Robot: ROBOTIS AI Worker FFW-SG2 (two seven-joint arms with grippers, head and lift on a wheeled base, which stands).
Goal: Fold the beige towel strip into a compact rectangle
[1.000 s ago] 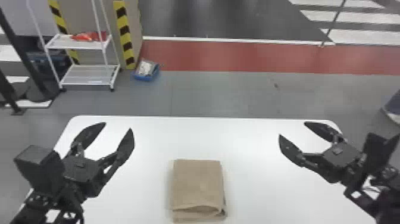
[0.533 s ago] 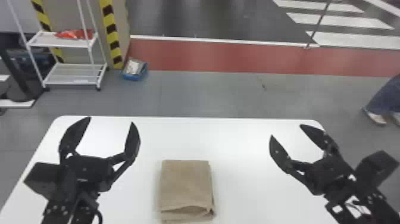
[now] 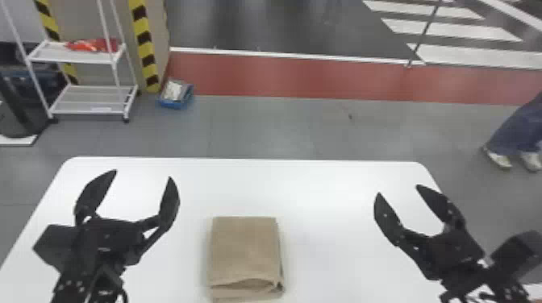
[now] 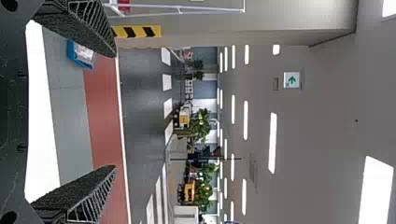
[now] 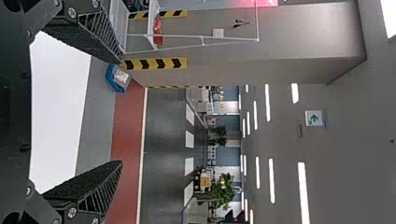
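There are two end effectors [image 3: 143, 174], one towel strip [image 3: 244, 250], one table [image 3: 322, 193] and one rack [image 3: 72, 60].

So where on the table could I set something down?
One wide bare patch of table lies between the towel and the right hand; another runs from the towel to the far edge. It's tighter between towel and left hand.

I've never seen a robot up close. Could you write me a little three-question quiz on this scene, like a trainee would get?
1. What lies on the white table, left-to-right between the left claw and the right claw?
a) a blue mug
b) a folded beige towel
c) a pair of scissors

2. True or false: the left claw is gripping the towel.

3. Fill in the colour: the small container on the floor beyond the table is ____.

Key: 1 b; 2 false; 3 blue.
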